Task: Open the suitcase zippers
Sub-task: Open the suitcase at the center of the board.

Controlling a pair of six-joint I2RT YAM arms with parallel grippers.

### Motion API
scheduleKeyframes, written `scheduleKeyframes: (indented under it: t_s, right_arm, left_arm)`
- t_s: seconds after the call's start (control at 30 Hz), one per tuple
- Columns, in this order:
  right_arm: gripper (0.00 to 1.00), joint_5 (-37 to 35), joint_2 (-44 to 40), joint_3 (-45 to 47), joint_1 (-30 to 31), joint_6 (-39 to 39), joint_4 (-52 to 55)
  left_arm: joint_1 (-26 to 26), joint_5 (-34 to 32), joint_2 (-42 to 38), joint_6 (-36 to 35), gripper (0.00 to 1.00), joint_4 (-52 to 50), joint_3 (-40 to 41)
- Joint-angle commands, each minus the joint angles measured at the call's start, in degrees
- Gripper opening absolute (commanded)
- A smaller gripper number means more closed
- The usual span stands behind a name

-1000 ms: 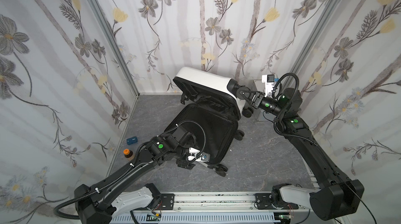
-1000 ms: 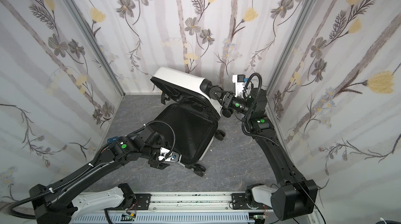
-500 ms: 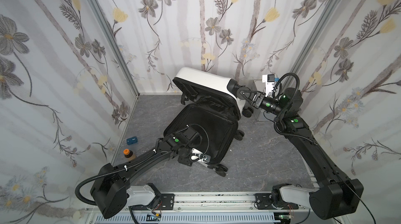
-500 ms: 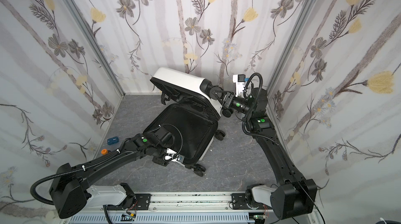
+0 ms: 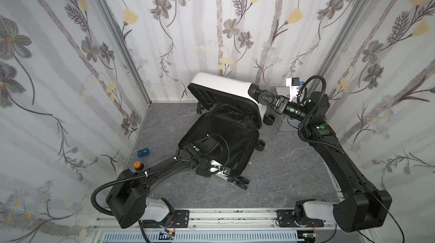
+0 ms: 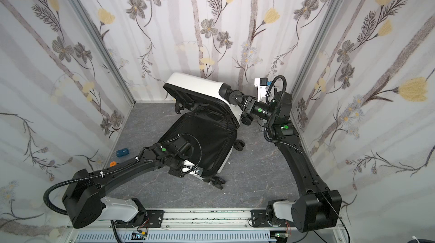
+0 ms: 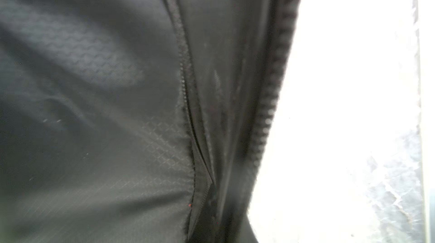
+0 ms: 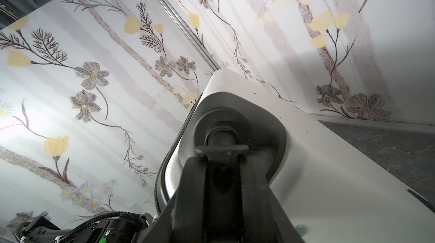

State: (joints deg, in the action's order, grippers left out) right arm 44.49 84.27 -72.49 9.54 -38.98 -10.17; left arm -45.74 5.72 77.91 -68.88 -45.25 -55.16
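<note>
The white hard-shell suitcase [image 5: 221, 86] is seen lying open on the grey marbled floor [image 5: 282, 171], lid raised toward the back wall. The right gripper [image 5: 264, 98] is clamped on the lid's black caster wheel [image 8: 222, 135]. The left gripper [image 5: 204, 171] is closed at the lower half's near rim, by the black zipper band [image 7: 270, 102]; anything pinched cannot be told.

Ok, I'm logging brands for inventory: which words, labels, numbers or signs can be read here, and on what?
No text here can be read.
On the small blue box on the floor: faint pale marks, too small to read.
On the suitcase: no brand, label or number shows.
In both wrist views: none.
</note>
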Motion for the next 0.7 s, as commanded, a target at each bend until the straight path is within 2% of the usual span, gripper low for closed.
scheduleKeyframes:
  t_s: [0.0, 0.17, 0.27, 0.4, 0.67]
  right_arm:
    - [0.00, -4.7, 2.0, -4.0, -1.0, 0.1, -7.5]
    - [0.00, -8.7, 9.8, -10.4, -2.0, -0.8, -6.7]
    - [0.00, -8.3, 14.6, -13.6, -1.8, -3.1, -8.2]
    - [0.00, -9.0, 19.8, -17.0, -0.6, -4.6, -8.7]
    - [0.00, -17.2, 27.7, -21.3, 0.7, -1.6, -3.5]
  left_arm:
    - [-2.0, -1.2, -2.5, 8.1, 0.00, -0.7, -0.6]
    - [-6.6, -0.3, -8.2, 15.3, 0.00, -0.4, 1.8]
    - [-8.9, -1.4, -10.3, 19.1, 0.00, -0.1, 2.9]
    - [-11.0, -2.0, -10.8, 24.4, 0.00, 0.2, 4.0]
    - [-12.8, -0.9, -10.1, 30.7, 0.00, 4.2, 6.1]
